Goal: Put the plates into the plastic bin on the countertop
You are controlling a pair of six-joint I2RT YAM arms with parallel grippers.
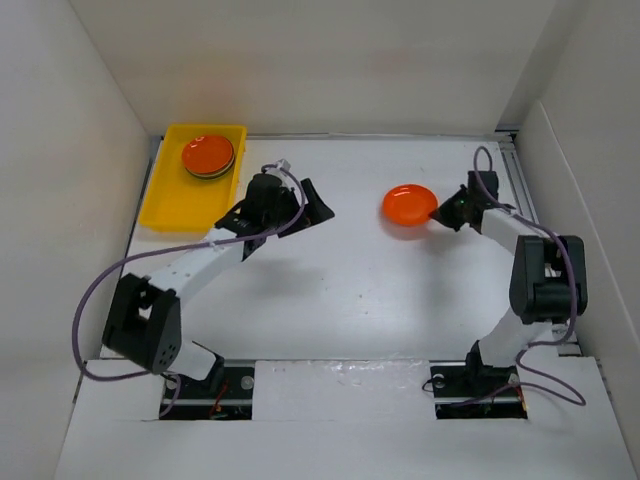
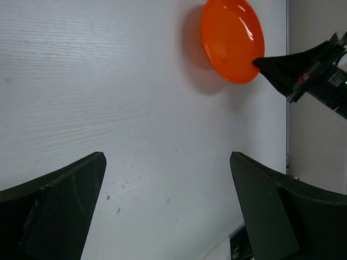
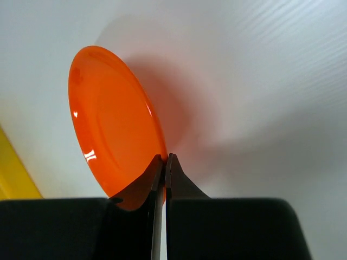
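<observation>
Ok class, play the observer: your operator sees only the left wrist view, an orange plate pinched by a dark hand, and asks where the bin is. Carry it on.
Observer: The yellow bin sits at the countertop's far left corner, beyond and left of your left hand.
Operator: Anything in it?
Observer: A stack of plates at its far end, an orange one on top.
Operator: How is the right hand holding the orange plate?
Observer: The right wrist view shows it pinching the rim's near edge, almost fully shut.
</observation>
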